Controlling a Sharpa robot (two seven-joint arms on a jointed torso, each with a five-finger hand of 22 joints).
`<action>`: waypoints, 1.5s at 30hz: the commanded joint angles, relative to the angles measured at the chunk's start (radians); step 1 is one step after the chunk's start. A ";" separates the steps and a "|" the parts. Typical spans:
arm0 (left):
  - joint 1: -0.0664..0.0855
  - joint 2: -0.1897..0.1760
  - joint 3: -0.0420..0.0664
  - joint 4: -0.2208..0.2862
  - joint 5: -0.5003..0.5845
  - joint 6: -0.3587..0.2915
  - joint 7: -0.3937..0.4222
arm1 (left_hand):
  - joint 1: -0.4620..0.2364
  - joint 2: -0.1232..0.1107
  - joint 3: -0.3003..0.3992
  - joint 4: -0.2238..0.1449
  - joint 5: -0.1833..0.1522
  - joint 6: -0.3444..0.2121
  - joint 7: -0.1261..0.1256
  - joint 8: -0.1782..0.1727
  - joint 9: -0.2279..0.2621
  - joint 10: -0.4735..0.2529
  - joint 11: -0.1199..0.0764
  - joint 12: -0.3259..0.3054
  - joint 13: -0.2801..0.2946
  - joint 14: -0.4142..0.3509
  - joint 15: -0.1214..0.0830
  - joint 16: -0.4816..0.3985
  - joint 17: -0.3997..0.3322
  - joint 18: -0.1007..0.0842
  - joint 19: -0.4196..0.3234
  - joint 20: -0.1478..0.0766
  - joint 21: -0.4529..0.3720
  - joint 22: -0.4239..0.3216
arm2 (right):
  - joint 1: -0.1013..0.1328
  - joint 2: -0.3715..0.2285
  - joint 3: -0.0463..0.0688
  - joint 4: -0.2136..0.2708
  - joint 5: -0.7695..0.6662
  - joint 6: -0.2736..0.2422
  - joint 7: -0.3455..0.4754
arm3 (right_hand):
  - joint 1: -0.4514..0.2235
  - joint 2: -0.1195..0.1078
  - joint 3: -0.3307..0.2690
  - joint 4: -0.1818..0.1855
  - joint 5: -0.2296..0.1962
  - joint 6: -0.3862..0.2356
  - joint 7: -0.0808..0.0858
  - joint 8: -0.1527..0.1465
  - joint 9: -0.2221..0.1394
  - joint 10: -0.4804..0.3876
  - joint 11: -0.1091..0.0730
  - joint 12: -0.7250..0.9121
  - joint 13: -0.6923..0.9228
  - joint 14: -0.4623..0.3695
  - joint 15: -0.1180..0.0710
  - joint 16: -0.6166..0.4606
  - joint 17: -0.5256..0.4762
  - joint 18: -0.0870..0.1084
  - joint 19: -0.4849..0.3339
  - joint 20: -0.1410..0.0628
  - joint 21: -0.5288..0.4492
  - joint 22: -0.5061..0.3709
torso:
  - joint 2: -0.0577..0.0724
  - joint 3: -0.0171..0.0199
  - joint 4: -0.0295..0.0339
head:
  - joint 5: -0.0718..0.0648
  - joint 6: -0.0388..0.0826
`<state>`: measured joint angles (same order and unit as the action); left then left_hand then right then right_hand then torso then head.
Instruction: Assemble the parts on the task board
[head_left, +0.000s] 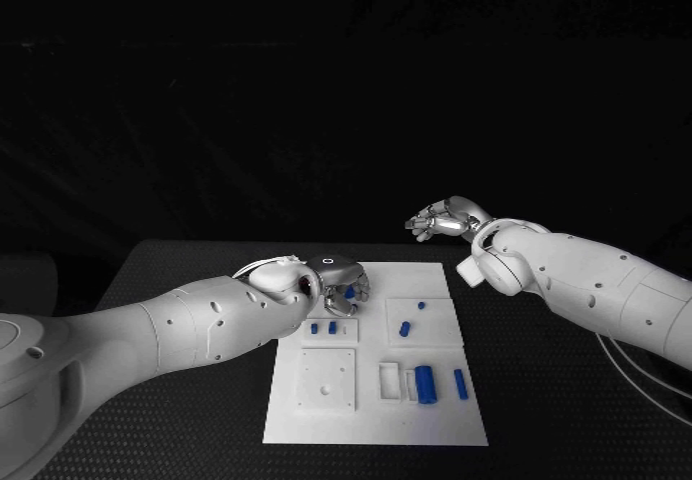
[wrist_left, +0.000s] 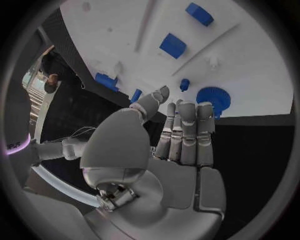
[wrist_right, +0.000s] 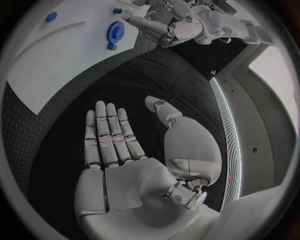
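Observation:
The white task board lies in the middle of the table with several blue parts on it. A round blue gear sits near its far left corner, also visible in the left wrist view and the right wrist view. My left hand hovers right beside the gear; its fingers are partly curled and hold nothing. My right hand is raised beyond the board's far right corner, flat and empty. A large blue cylinder and a slimmer blue pin lie near the board's front right.
Two small blue blocks sit left of centre, with a blue piece and a tiny blue peg to their right. A raised white square plate occupies the board's front left. Black table surrounds the board.

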<state>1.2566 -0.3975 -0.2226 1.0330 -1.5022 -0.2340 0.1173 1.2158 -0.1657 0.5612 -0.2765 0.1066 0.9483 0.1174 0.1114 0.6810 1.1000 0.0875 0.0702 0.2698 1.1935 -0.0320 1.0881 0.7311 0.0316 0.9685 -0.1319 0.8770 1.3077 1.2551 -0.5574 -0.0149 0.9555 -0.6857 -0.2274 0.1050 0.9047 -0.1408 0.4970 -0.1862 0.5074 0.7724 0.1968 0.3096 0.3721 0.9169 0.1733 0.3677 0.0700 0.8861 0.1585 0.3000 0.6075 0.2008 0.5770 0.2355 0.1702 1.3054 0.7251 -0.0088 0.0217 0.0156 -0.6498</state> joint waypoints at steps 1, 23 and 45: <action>-0.006 0.008 0.000 -0.017 -0.025 0.025 -0.017 | -0.001 0.011 0.004 0.004 0.009 -0.003 0.007 0.000 -0.003 0.000 0.001 -0.004 -0.003 0.001 0.006 0.006 -0.002 0.078 -0.002 0.006 0.006 0.022 | 0.000 0.000 0.000 0.003 -0.001 0.009 0.007 | 0.002 0.011 0.000 -0.004 0.003 -0.008 0.022 0.004 -0.001 0.003 0.003 -0.003 -0.001 0.003 0.001 -0.006 0.002 0.016 0.001 0.003 -0.005 0.001 | -0.001 0.0005 0.0009 | -0.001 -0.002; -0.035 0.043 0.001 -0.087 -0.033 0.016 -0.016 | 0.000 0.025 0.012 0.008 0.016 -0.010 0.010 0.000 -0.016 0.007 0.002 -0.001 -0.015 0.008 0.007 0.020 -0.001 0.084 0.001 0.008 0.017 0.022 | 0.000 0.001 0.000 0.008 -0.001 0.009 0.007 | 0.002 0.011 0.000 -0.004 0.003 -0.008 0.022 0.005 -0.001 0.003 0.003 -0.003 -0.001 0.003 0.001 -0.006 0.002 0.017 0.002 0.003 -0.006 0.002 | -0.001 0.0007 0.0009 | -0.007 -0.004; -0.044 0.069 0.002 -0.119 -0.026 0.039 -0.025 | -0.007 0.045 0.015 0.017 0.011 -0.008 0.017 0.009 -0.033 0.050 -0.007 0.010 -0.019 0.020 -0.001 0.041 -0.002 0.090 0.010 0.004 0.033 0.021 | 0.000 0.000 0.000 0.011 -0.001 0.009 0.007 | 0.002 0.011 0.000 -0.004 0.003 -0.008 0.022 0.005 -0.001 0.003 0.003 -0.003 -0.001 0.003 0.001 -0.006 0.002 0.017 0.002 0.003 -0.007 0.003 | -0.001 0.0010 0.0017 | -0.013 -0.002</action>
<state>1.2156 -0.3330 -0.2199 0.9162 -1.5282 -0.2219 0.0991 1.2097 -0.1295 0.5738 -0.2640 0.1191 0.9327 0.1338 0.1142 0.6496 1.1428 0.0813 0.0762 0.2490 1.2064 -0.0305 1.1235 0.7299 0.0317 0.9707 -0.1262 0.9054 1.3079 1.2551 -0.5568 -0.0148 0.9646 -0.6857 -0.2275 0.1049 0.9046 -0.1408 0.4970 -0.1862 0.5073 0.7724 0.1968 0.3097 0.3723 0.9169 0.1733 0.3677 0.0700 0.8861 0.1585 0.3001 0.6083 0.2007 0.5769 0.2355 0.1661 1.3071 0.7240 -0.0077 0.0228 0.0026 -0.6526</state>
